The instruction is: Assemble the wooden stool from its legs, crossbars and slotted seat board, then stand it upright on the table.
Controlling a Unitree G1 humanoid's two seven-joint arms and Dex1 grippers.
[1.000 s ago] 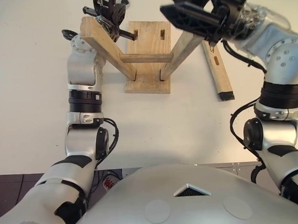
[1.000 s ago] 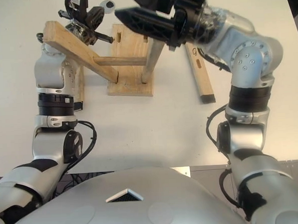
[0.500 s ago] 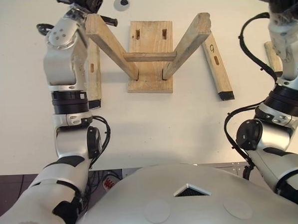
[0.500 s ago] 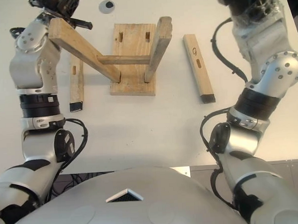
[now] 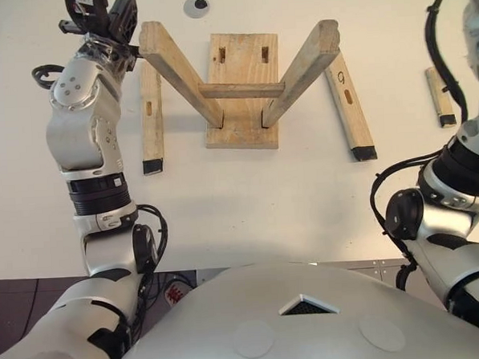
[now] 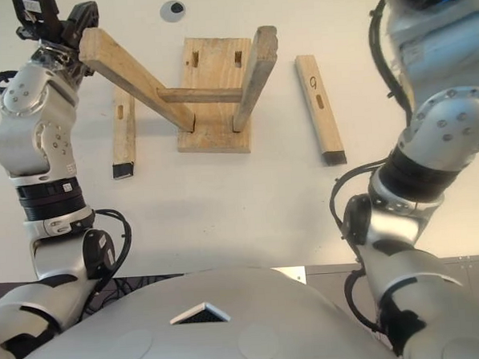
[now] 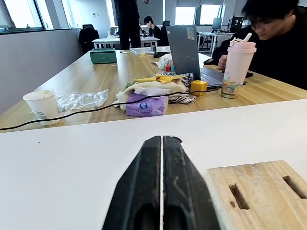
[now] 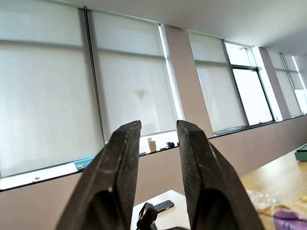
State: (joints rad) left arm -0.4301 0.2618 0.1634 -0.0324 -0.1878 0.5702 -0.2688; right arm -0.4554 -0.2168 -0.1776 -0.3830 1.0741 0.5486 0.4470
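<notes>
Far left, my left gripper (image 7: 161, 143) has its fingers pressed together on nothing, just beside the tilted leg (image 5: 178, 74). A loose leg (image 5: 150, 112) lies flat nearby. In the centre, the seat board (image 5: 241, 63) carries two slotted legs with a crossbar (image 5: 239, 89) between them. To the right lie a spare leg (image 5: 350, 105) and a short crossbar (image 5: 438, 97). My right gripper (image 8: 158, 129) is raised, fingers closing, empty.

Open-plan office — long wooden desks (image 7: 86, 79), laptop (image 7: 184, 45) (lid up), office chair (image 7: 88, 33), roller-blind windows (image 8: 48, 96)

Your right arm (image 5: 464, 168) is cut off by the far edge of the head view. The 2 standing legs (image 5: 178, 74) cover the seat board's (image 5: 242, 67) near slots. The left one hides the loose leg's (image 5: 149, 112) far end.
</notes>
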